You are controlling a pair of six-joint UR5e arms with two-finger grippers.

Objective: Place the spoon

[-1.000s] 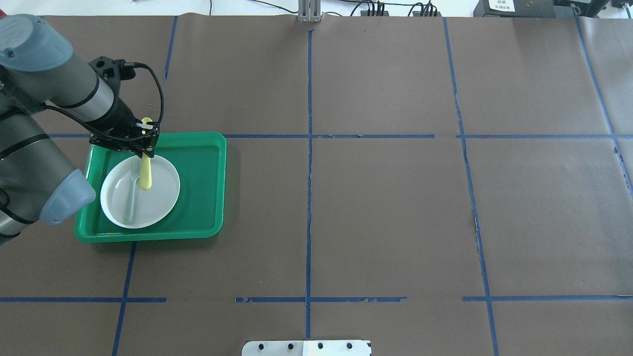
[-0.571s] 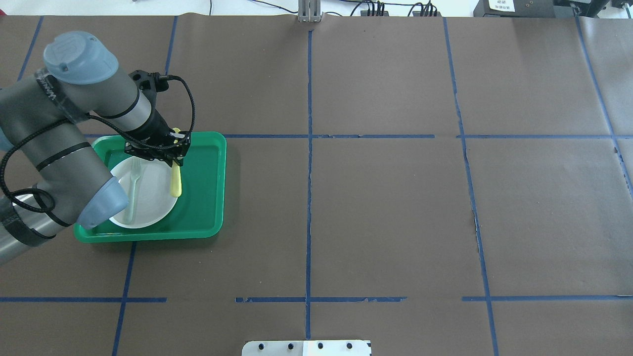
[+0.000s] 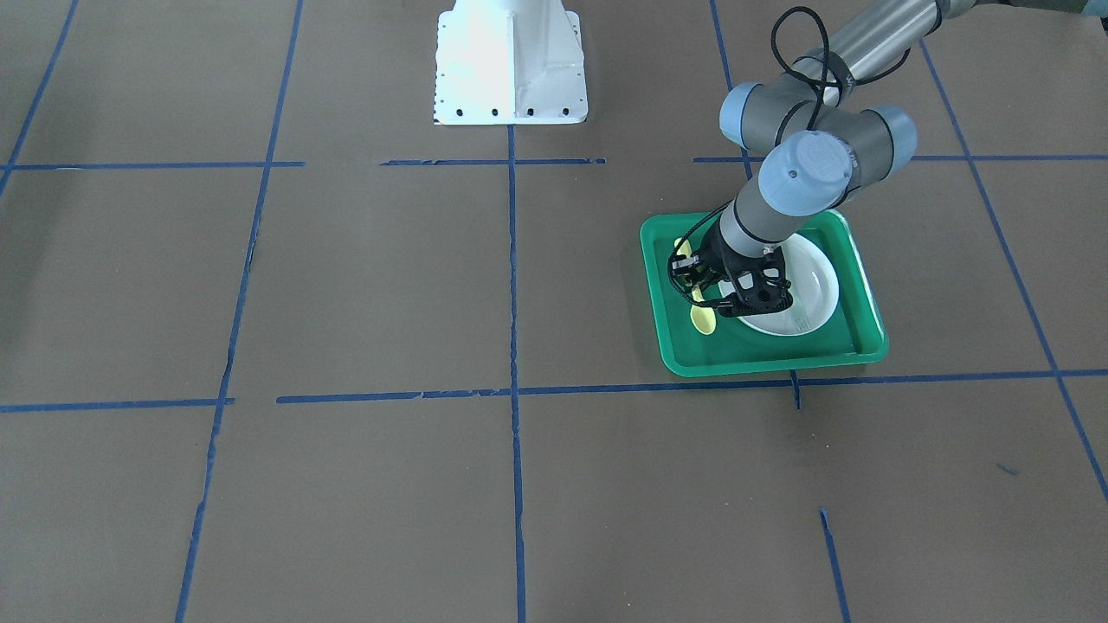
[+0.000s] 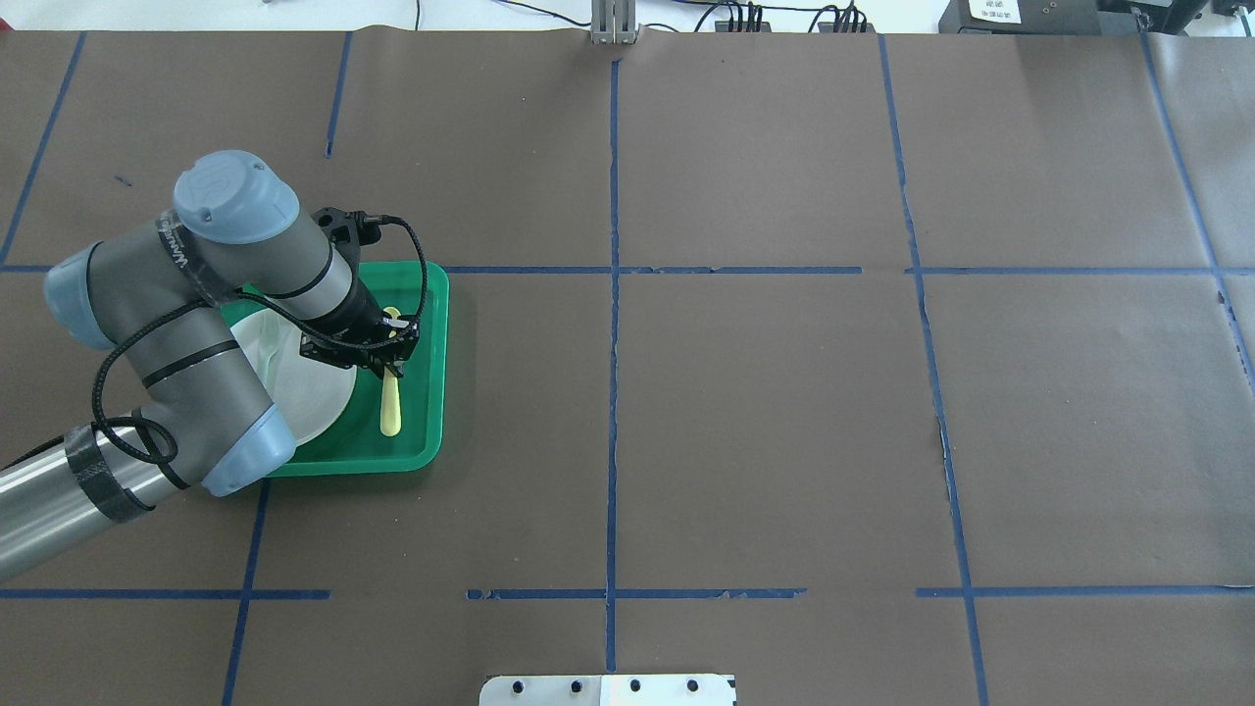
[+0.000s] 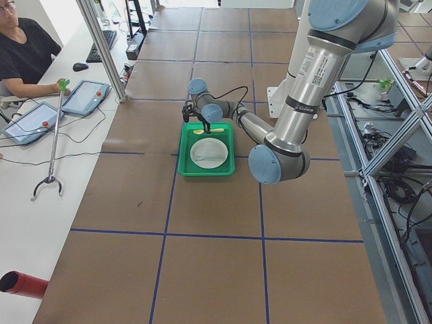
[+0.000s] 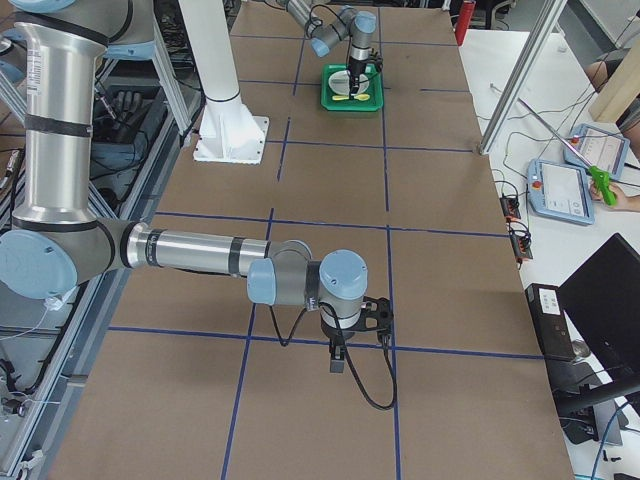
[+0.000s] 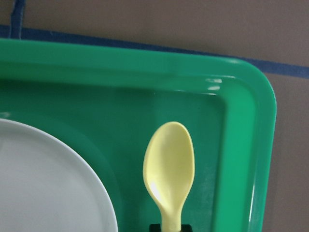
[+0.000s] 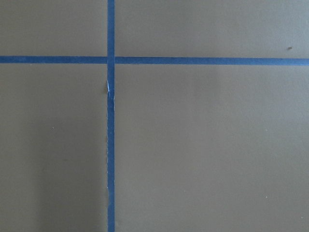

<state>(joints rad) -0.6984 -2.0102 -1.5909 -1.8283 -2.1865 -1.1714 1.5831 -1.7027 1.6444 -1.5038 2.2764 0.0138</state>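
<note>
My left gripper (image 4: pixel 390 365) is shut on the handle of the small yellow spoon (image 4: pixel 390 414). The spoon is held about level over the floor of the green tray (image 4: pixel 440 373), just right of the white plate (image 4: pixel 328 397). The left wrist view shows the spoon's bowl (image 7: pixel 169 166) between the plate's edge (image 7: pixel 53 183) and the tray's wall (image 7: pixel 246 145). I cannot tell whether the bowl touches the tray. In the front view the spoon (image 3: pixel 703 320) sticks out on both sides of the gripper's fingers. My right gripper (image 6: pixel 342 350) points down at bare table far from the tray. I cannot tell whether it is open or shut.
A pale translucent fork (image 4: pixel 268 341) lies on the plate, mostly hidden by my left arm. The tray (image 3: pixel 770 359) sits on brown paper with blue tape lines. The robot's white base plate (image 3: pixel 509 61) is mid-table. One operator sits across the table from the robot.
My left gripper carried the spoon from above the plate to the right and toward the robot. It is now off the plate, over the tray's right strip. The gripper stayed shut.
</note>
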